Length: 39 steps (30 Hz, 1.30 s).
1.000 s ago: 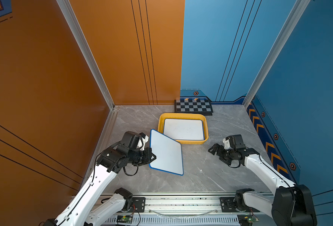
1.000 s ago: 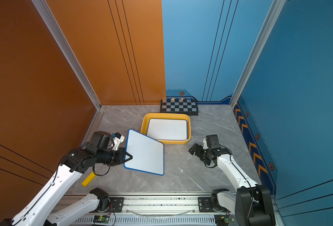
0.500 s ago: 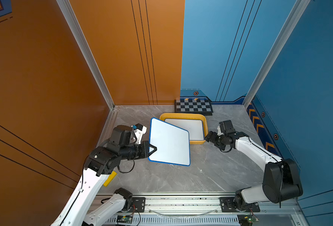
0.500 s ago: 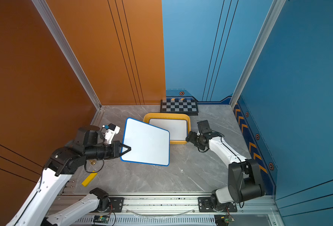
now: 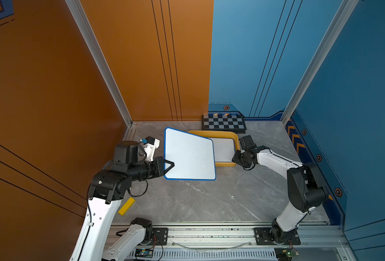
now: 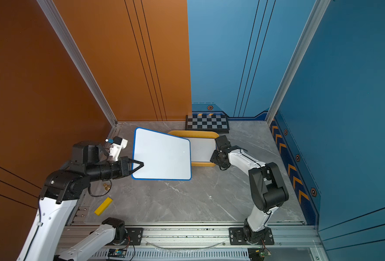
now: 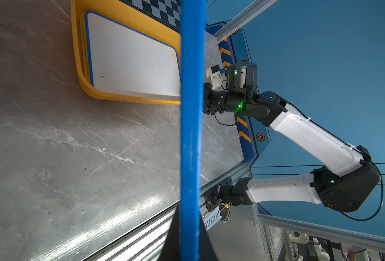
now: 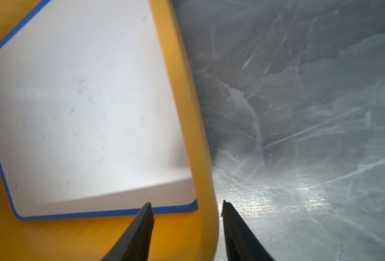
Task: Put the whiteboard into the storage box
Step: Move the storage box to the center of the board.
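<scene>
You have a black-and-grey checkerboard (image 5: 223,122) against the back wall, centre of both top views. A yellow block (image 5: 126,205) lies lower left on the grey marble tabletop (image 5: 209,198), and in a top view a small brass-coloured bit (image 6: 106,186) lies just above it.

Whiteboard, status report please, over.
Left gripper shut on whiteboard, held aloft, partly over storage box. Right gripper open, straddling box wall. Another whiteboard already lies inside.

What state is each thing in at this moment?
Storage box: holds one whiteboard, lying flat.
Raised whiteboard: held aloft, tilted.
Left gripper: jaws shut on its edge.
Right gripper: jaws open, astride the box wall.
Yellow block: lying flat, untouched.
</scene>
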### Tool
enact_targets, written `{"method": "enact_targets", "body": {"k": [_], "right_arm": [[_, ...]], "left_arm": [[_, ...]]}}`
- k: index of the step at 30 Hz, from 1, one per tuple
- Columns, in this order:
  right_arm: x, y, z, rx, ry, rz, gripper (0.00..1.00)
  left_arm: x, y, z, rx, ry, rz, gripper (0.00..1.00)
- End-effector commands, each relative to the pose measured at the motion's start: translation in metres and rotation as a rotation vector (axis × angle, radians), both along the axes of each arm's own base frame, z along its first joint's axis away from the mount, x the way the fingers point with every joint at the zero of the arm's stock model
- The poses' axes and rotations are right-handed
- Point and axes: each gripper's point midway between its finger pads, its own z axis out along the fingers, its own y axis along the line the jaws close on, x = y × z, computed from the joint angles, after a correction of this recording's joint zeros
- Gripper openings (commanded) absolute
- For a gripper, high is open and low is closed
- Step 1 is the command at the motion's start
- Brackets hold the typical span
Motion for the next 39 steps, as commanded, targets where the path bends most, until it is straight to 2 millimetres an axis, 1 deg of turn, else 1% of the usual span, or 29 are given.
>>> {"method": "enact_targets", "body": {"k": [1, 3, 7, 13, 16, 20, 24, 27, 29, 31, 35, 39], "right_arm": [[-0.003, -0.004, -0.002, -0.056, 0.019, 0.009, 0.41], [-0.008, -0.007, -0.004, -0.076, 0.033, 0.022, 0.36], [-0.019, -0.014, -0.004, -0.092, 0.035, 0.025, 0.33], [-0.033, -0.026, -0.002, -0.129, 0.022, 0.043, 0.27], [-0.04, -0.029, -0.004, -0.147, 0.031, 0.07, 0.21], [-0.047, -0.029, -0.014, -0.149, 0.061, 0.097, 0.18], [-0.051, -0.026, -0.023, -0.15, 0.089, 0.128, 0.14], [-0.054, -0.033, -0.024, -0.191, 0.101, 0.151, 0.09], [-0.061, -0.036, -0.026, -0.201, 0.117, 0.166, 0.07], [-0.068, -0.036, -0.027, -0.202, 0.121, 0.188, 0.0], [-0.082, -0.046, -0.03, -0.223, 0.138, 0.193, 0.0], [-0.096, -0.04, -0.026, -0.164, 0.143, 0.183, 0.0]], "left_arm": [[0.006, -0.004, 0.019, -0.051, -0.072, -0.051, 0.0], [0.011, -0.002, 0.015, -0.064, -0.048, -0.044, 0.0], [0.015, 0.0, 0.007, -0.077, -0.017, -0.036, 0.0], [0.014, 0.0, -0.002, -0.084, 0.012, -0.036, 0.0], [0.012, 0.0, -0.001, -0.089, 0.011, -0.038, 0.0], [0.009, 0.0, 0.002, -0.093, -0.003, -0.04, 0.0], [0.006, 0.0, 0.003, -0.095, -0.009, -0.039, 0.0], [0.006, 0.001, 0.002, -0.095, -0.006, -0.036, 0.0], [0.007, 0.001, 0.002, -0.098, -0.003, -0.036, 0.0], [0.007, 0.001, 0.001, -0.099, 0.0, -0.038, 0.0], [0.01, 0.001, -0.002, -0.099, 0.017, -0.035, 0.0], [0.013, 0.0, -0.006, -0.101, 0.036, -0.034, 0.0]]}}
